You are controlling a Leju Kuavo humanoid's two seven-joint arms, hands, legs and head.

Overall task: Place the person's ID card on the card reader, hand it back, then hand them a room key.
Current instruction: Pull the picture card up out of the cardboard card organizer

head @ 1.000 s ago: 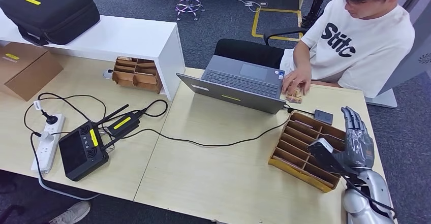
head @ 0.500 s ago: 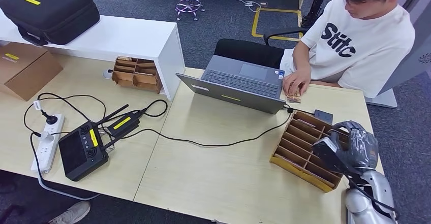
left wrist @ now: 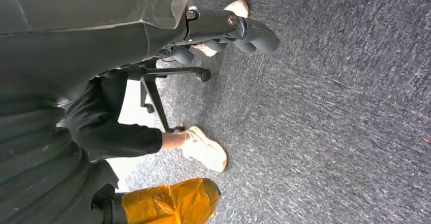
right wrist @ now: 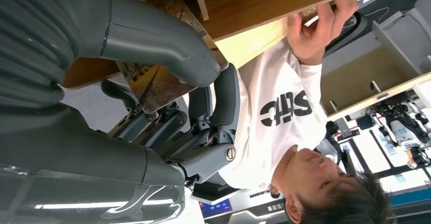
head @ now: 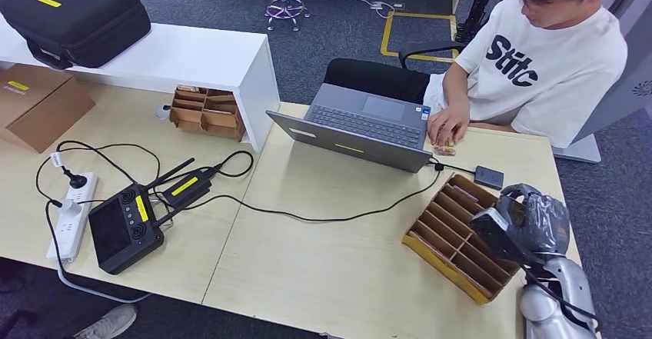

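Head view, lower right of the frame: the right hand point(head: 538, 220) is curling its fingers over the far right end of the slotted wooden card rack point(head: 454, 239), which is sitting on the desk point(head: 323, 262). In the right wrist view the thumb and fingers point(right wrist: 223, 99) are pinching a thin brownish card point(right wrist: 152, 84) against the rack's edge (whether this is a room key I cannot tell). The small dark card reader point(head: 488, 177) is lying just beyond the rack, toward the person point(head: 538, 54) in the upper right. The person's hand point(head: 448, 124) is resting on a small card-like thing beside the open laptop point(head: 357, 127). The left hand point(left wrist: 239, 31) is hanging above the carpet with fingers loosely curled and holding nothing.
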